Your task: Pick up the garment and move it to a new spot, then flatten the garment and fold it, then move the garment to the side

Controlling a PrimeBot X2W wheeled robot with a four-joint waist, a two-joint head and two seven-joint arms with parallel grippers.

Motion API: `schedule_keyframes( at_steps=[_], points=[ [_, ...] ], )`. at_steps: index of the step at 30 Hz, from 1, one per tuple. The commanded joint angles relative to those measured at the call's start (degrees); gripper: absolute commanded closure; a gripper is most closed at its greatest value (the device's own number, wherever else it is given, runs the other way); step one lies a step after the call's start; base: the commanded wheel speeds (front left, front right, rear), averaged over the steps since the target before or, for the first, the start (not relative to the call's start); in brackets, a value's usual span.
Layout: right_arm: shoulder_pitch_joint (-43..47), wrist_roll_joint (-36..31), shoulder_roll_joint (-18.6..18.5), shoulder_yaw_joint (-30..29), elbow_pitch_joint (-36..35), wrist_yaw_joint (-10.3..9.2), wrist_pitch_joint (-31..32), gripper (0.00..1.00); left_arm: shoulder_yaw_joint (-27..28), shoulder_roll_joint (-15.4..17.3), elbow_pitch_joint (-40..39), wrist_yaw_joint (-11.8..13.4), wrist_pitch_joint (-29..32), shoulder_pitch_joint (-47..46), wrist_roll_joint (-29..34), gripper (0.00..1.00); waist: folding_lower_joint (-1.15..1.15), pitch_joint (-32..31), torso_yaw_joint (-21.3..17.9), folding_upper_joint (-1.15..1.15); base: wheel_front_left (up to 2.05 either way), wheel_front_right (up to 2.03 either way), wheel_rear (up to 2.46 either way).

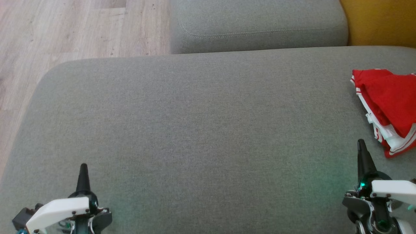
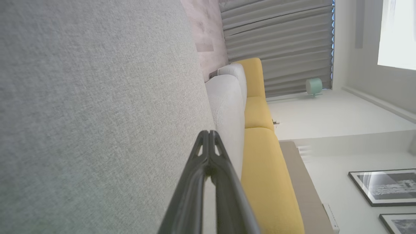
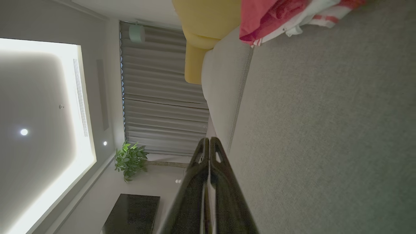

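Red garment (image 1: 388, 97) (crumpled) lies on grey cushion (image 1: 195, 130).

A grey sofa (image 1: 195, 130) stood on a pale wooden floor (image 1: 65, 29), a yellow cushion (image 1: 377, 22) beside it; grey curtains (image 3: 162, 107) hung near a potted plant (image 3: 130, 159).

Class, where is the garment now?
In the head view, the garment lies at the right edge of the cushion, just beyond the right gripper.

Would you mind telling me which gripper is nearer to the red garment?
Right. The right gripper sits just short of the red garment, apart from it; the left gripper is far across the grey cushion.
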Motion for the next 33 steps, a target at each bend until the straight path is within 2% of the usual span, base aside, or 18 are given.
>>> schedule_keyframes(
  at_steps=[1, 14, 33],
  points=[
    [-3.4, 1.7, -1.2, 0.7, -1.3, -0.04, 0.3, 1.0, 2.2, 0.2, -2.0, -0.6, 0.6, -3.4, -1.4, 1.0, 0.0, 0.0, 0.0, 0.0, 0.0, 0.0, 0.0],
    [-5.2, 10.0, -1.1, 0.0, 0.7, -0.04, 0.8, 1.0, 4.8, -0.9, -2.2, -2.4, 2.5, -4.1, -9.1, 1.0, 0.0, 0.1, -0.3, 0.0, 0.0, 0.0, 0.0],
    [-5.3, 9.6, -0.8, -0.4, 0.8, -0.04, 1.1, 1.0, 4.8, -0.9, -2.2, -2.4, 2.5, -4.1, -9.1, 1.0, 0.0, 0.1, -0.3, 0.0, 0.0, 0.0, 0.0]
  ],
)
